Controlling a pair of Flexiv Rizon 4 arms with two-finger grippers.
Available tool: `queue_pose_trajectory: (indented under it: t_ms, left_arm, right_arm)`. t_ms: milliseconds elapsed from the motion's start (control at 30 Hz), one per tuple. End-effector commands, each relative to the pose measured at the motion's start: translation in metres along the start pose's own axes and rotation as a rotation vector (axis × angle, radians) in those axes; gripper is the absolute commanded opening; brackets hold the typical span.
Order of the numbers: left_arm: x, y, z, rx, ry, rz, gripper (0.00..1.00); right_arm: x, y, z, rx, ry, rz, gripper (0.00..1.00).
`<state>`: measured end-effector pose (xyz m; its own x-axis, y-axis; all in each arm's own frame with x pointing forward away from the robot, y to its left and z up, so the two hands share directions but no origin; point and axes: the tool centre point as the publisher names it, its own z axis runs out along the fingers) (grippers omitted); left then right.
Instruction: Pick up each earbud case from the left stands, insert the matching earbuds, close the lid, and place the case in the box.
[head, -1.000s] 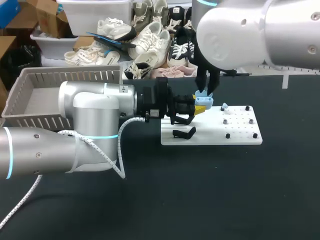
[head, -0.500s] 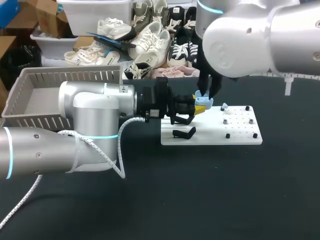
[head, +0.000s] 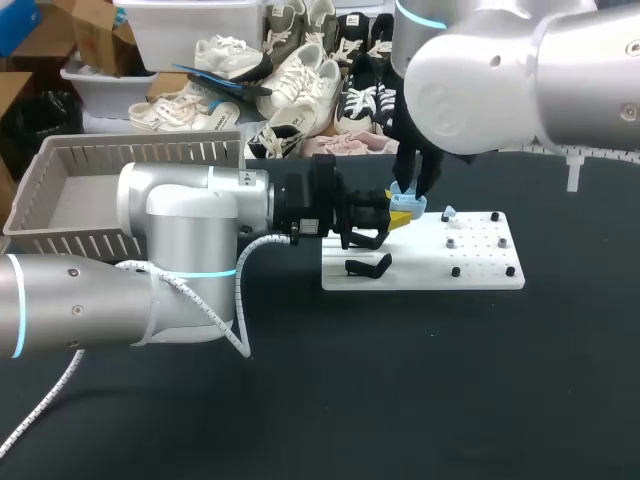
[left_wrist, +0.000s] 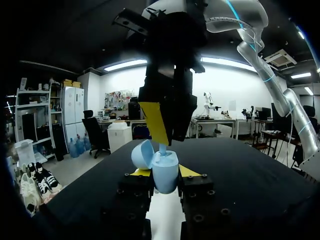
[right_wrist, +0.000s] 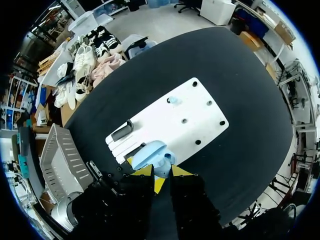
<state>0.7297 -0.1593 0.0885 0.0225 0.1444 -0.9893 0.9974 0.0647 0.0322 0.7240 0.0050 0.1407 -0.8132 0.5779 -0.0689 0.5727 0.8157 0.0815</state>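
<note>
A light-blue earbud case (head: 405, 205) hangs just above the left end of the white board (head: 480, 268), its lid (left_wrist: 142, 154) swung open. My left gripper (head: 398, 218) is shut on the case body (left_wrist: 165, 172) from both sides. My right gripper (head: 408, 188) stands straight above the open case, shut on a small light-blue earbud (left_wrist: 162, 148) whose end dips into the case. In the right wrist view the case (right_wrist: 150, 152) lies right under that gripper (right_wrist: 161, 171). A second light-blue earbud (head: 449, 213) rests on a peg of the board.
A black stand (head: 368, 267) sits on the board's left part, below my left gripper. Several black pegs (head: 455, 271) dot the board's right half. A grey slatted basket (head: 90, 190) stands at the table's far left, behind my left arm.
My right arm shifted a little to the right, and its gripper sank slightly towards the open case. The left arm and the case held still.
</note>
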Motion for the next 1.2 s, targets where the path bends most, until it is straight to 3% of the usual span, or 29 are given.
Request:
queue_pose_trajectory:
  t_ms: [33,1200]
  left_arm:
    - [0.0,-0.0013,-0.0004,-0.004,-0.003,0.002,0.0]
    - [0.0,-0.0013,-0.0004,-0.004,-0.003,0.002,0.0]
  right_arm:
    - [-0.0006,0.0007,0.0015,0.001,0.003,-0.001,0.0]
    - [0.0038,-0.0035,0.0023,0.004,0.017,0.01,0.0]
